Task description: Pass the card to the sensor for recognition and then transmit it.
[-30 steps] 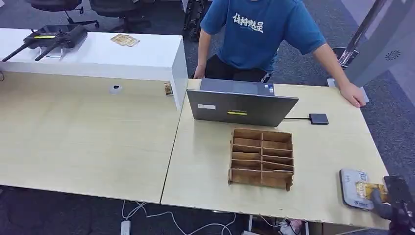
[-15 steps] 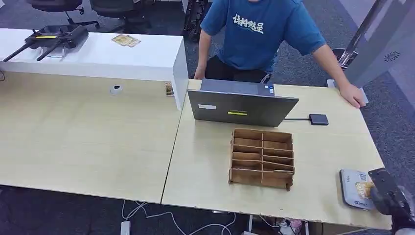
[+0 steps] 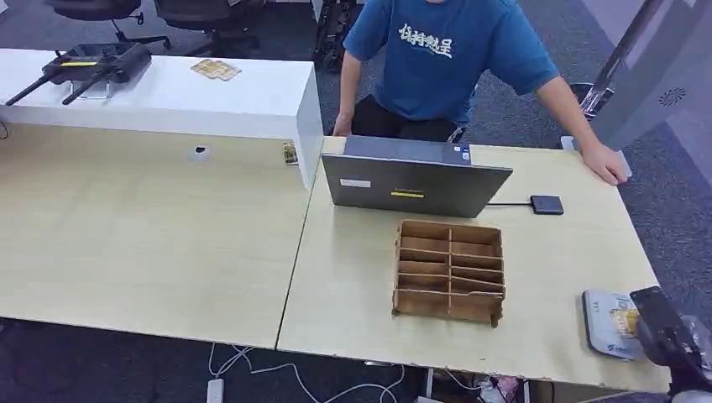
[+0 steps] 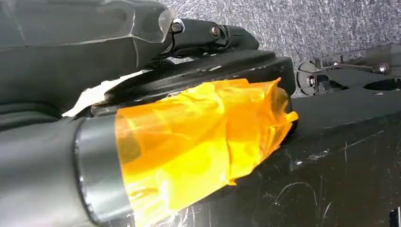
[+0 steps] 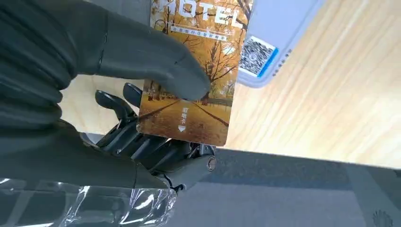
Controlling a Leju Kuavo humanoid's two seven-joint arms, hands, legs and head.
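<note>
At the table's (image 3: 470,353) near right corner, I see my right robot hand (image 5: 142,109) pinching the card (image 5: 194,80) between thumb and fingers, just above the grey sensor (image 3: 606,323) lying there. The wooden organizer (image 3: 450,270) stands mid-table. I cannot tell my left robot hand's (image 4: 142,142) state; orange tape wraps it.

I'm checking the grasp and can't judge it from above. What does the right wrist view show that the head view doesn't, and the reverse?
Right wrist view alone: the thumb pressing the card against the fingers, and its autumn-avenue print. Head view alone: the laptop, the wooden organizer and a person behind the table. Both: the right hand, the card and the grey sensor.
</note>
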